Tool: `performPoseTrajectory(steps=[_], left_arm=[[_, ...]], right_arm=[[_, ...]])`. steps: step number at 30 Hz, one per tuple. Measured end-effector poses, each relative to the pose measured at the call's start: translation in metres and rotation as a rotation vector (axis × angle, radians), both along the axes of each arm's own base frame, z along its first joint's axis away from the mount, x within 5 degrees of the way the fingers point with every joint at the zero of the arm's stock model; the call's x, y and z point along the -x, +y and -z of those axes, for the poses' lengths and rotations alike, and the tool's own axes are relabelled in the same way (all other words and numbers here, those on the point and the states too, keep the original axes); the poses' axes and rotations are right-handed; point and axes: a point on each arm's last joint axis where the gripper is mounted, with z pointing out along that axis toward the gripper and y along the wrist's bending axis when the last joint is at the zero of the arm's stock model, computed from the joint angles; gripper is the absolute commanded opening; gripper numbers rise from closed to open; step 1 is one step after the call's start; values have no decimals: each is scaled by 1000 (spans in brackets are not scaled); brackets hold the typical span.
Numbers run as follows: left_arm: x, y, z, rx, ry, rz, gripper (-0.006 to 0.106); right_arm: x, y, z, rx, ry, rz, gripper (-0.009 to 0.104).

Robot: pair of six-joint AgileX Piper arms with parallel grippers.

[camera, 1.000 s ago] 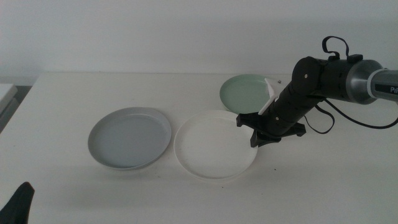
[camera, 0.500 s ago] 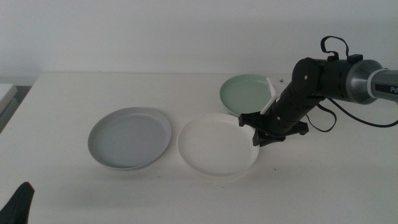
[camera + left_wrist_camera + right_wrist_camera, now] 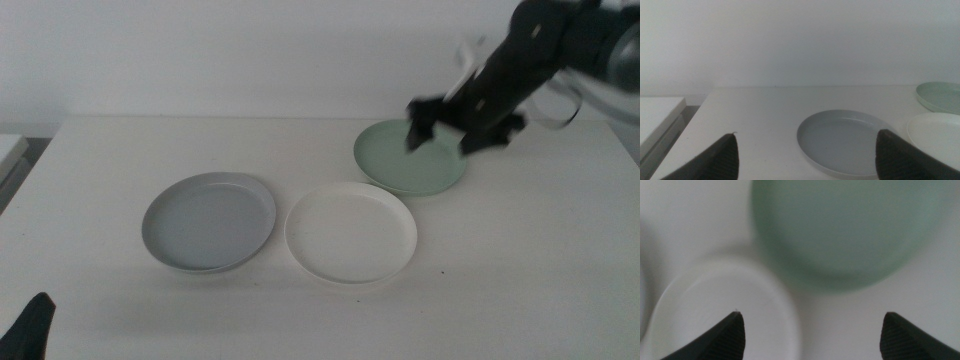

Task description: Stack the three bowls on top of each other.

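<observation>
Three bowls lie flat and unstacked on the white table. The light grey bowl point(image 3: 210, 220) is at the left, the white bowl point(image 3: 350, 232) in the middle, the pale green bowl point(image 3: 410, 155) behind it to the right. My right gripper point(image 3: 440, 133) hangs blurred in the air over the green bowl, open and holding nothing. Its wrist view looks down on the green bowl point(image 3: 845, 230) and the white bowl point(image 3: 720, 310), with the right gripper point(image 3: 812, 325) empty. The left gripper point(image 3: 30, 330) waits at the near left corner, open point(image 3: 807, 132), facing the grey bowl point(image 3: 845, 140).
A white shelf or block point(image 3: 657, 112) stands beside the table's left edge. The right arm's dark cable point(image 3: 560, 105) loops above the table's far right. A bare strip of table point(image 3: 200, 150) lies behind the grey bowl.
The right gripper has left the white bowl's right rim, risen and swung back over the green bowl. The white bowl slid slightly right, then stayed flat. The left arm has not moved.
</observation>
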Motion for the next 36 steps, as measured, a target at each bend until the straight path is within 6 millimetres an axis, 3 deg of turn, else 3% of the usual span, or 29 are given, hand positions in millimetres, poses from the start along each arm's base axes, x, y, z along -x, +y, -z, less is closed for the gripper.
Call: performPoseTrajectory(steps=[3,5,9,14,20,24,27,33,36], left_arm=[[0,0,0,0,0,0,94],[0,0,0,0,0,0,94],[0,0,0,0,0,0,94],[0,0,0,0,0,0,94],[0,0,0,0,0,0,94],[0,0,0,0,0,0,94],[0,0,0,0,0,0,94],[0,0,0,0,0,0,94],[0,0,0,0,0,0,94]], right_arm=[[-23,-24,-19,71,-47,31,71],[-38,-36,-20,106,-61,54,71],[-70,-47,2,142,-52,81,71],[-93,-48,40,153,-25,87,63],[-105,-46,83,164,23,84,51],[-108,-45,100,164,37,86,45],[-109,-45,106,164,38,87,34],[-112,-45,109,159,14,90,-3],[-114,-43,105,137,-8,102,-3]])
